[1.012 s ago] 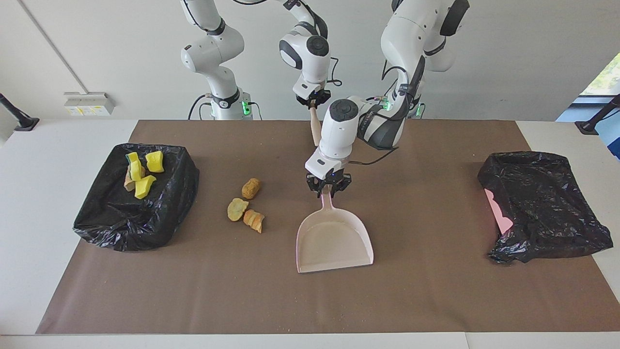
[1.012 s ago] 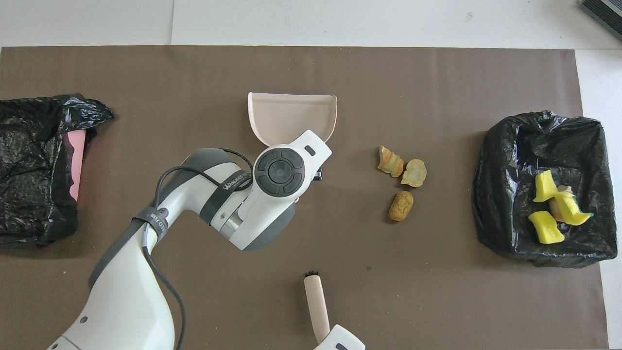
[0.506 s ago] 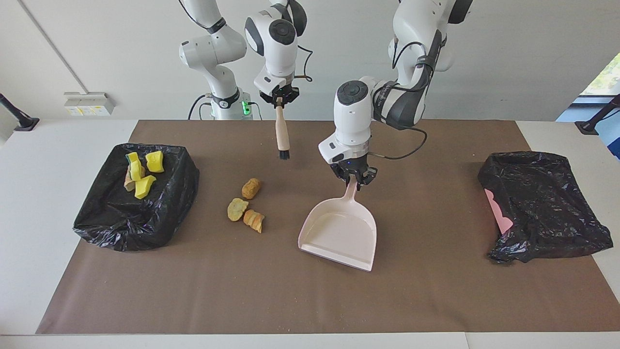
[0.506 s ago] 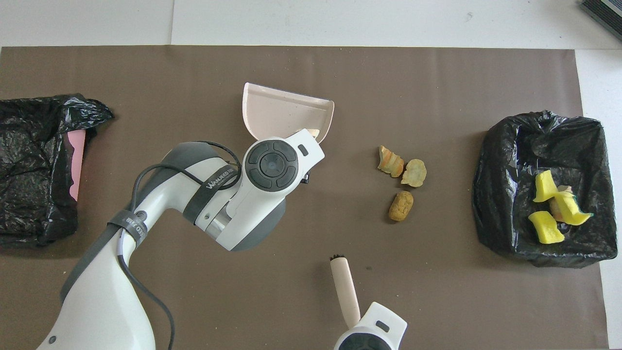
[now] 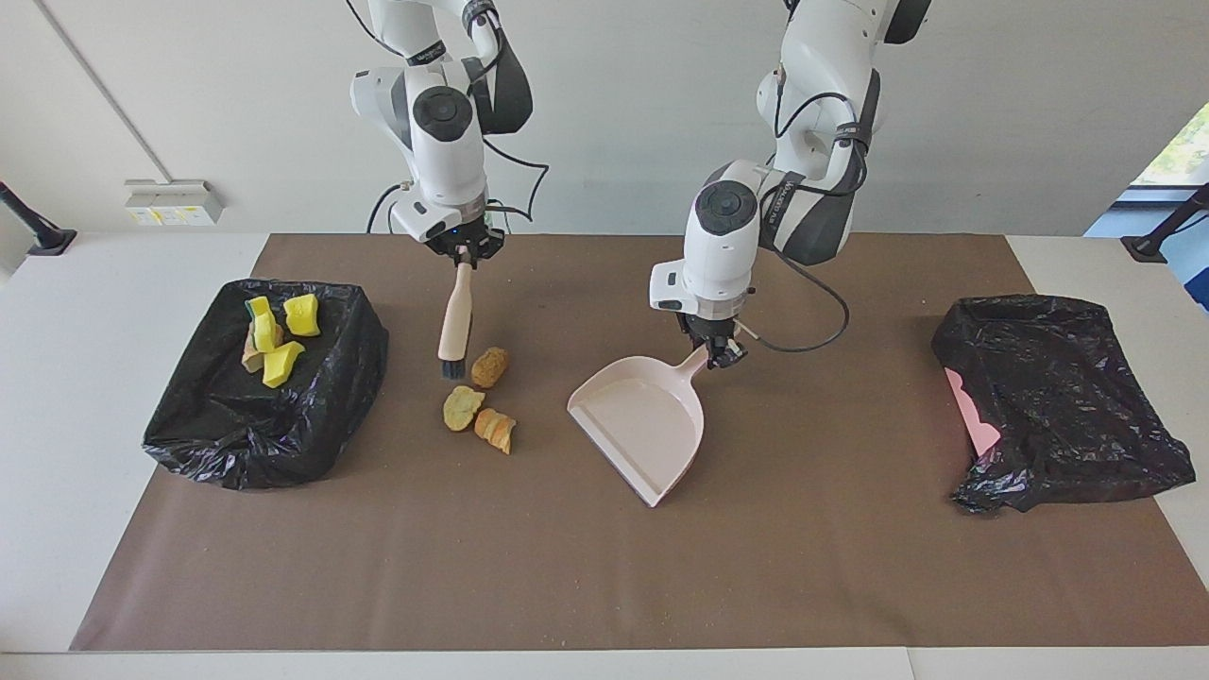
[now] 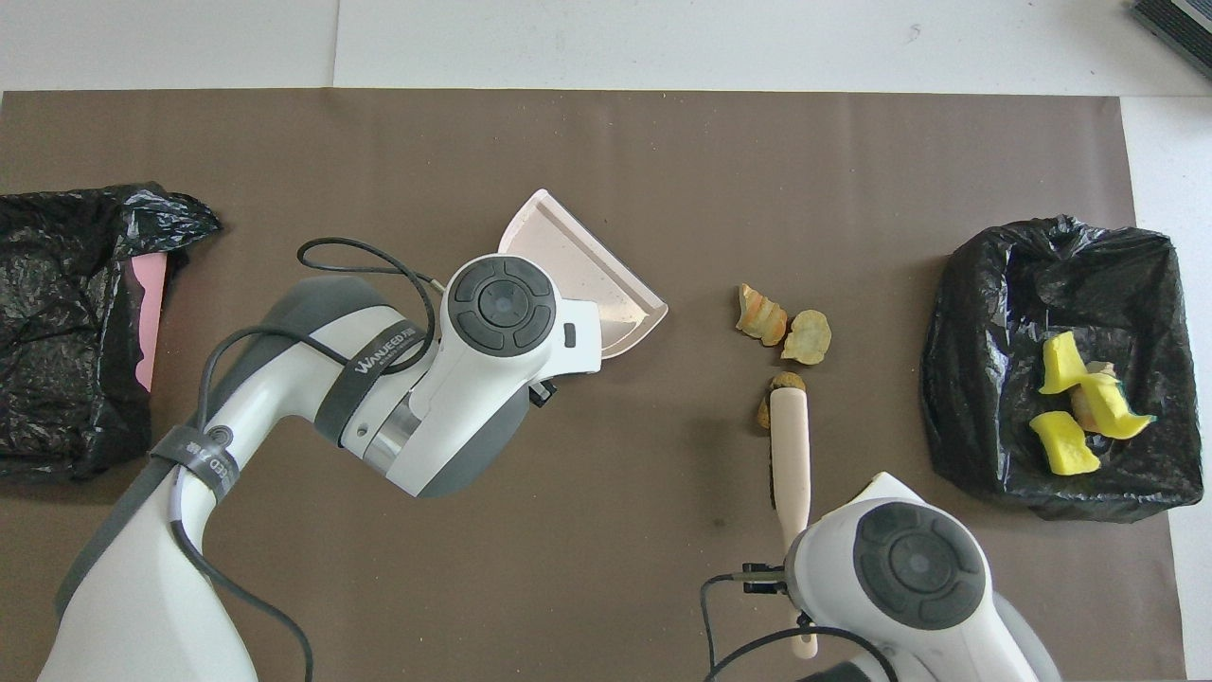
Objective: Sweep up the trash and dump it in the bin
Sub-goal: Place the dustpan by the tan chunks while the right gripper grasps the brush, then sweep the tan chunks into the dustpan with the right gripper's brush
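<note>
Since a second ago, your right arm has been swinging the brush (image 5: 455, 321) toward its own end of the table and raising it, while your left arm has been turning the dustpan (image 5: 642, 416) so its mouth faces the loose trash.

From the facing camera you are seeing the right gripper (image 5: 464, 255) clamped on the top of the brush handle, with the dark bristles hanging down just beside the round brown piece (image 5: 489, 366). Two more bread-like pieces (image 5: 479, 419) are lying together on the brown mat (image 5: 850, 567), a little farther from the robots. Your left gripper (image 5: 718, 351) is closed on the dustpan's handle, and the pan's open edge is tilting down toward the mat. Three yellow sponge chunks (image 5: 279, 335) and one brown piece are sitting in the black-lined bin (image 5: 321, 416) at the right arm's end. A second black bag (image 5: 1058, 397) is lying at the left arm's end.

From overhead you are seeing the brush (image 6: 791, 455) covering part of the round piece (image 6: 765, 409), the pair of pieces (image 6: 784, 327) just beyond the brush's tip, and the bin (image 6: 985, 379) holding the sponges (image 6: 1075, 407).
</note>
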You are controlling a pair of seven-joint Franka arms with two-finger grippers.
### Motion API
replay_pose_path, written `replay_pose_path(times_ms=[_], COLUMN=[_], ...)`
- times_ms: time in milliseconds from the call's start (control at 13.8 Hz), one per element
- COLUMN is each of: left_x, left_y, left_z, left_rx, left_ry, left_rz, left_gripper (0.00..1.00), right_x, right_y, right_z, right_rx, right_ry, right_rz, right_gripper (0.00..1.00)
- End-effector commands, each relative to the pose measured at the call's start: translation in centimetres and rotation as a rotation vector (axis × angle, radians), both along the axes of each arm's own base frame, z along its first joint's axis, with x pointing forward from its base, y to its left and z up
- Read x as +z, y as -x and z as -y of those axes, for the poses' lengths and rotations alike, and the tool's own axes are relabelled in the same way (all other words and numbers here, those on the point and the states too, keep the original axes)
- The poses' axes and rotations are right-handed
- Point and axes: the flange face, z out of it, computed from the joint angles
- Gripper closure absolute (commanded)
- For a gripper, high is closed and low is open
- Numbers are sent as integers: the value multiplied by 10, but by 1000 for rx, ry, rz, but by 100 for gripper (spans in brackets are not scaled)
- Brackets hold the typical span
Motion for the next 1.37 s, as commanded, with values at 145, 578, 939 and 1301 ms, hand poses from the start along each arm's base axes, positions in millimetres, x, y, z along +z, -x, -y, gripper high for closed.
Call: replay_pose_path(times_ms=[145,578,939,1301], left_x=[-3,-6,-15,-16], left_y=[57,85,88,92], left_z=[10,35,28,23], left_rx=[-146,-199,-190,-184], left_ry=[-5,10,7,12], left_rz=[-14,15,13,24], left_gripper=[100,100,100,100], right_x=[-36,-59,-75,-74], right_y=[-60,-109,-87,-62], right_z=[26,15,-44,-86], right_rx=[144,309,408,390], right_ry=[114,132,-5,-270], right_rz=[-15,-118,-188,-271], right_gripper=[100,100,100,100])
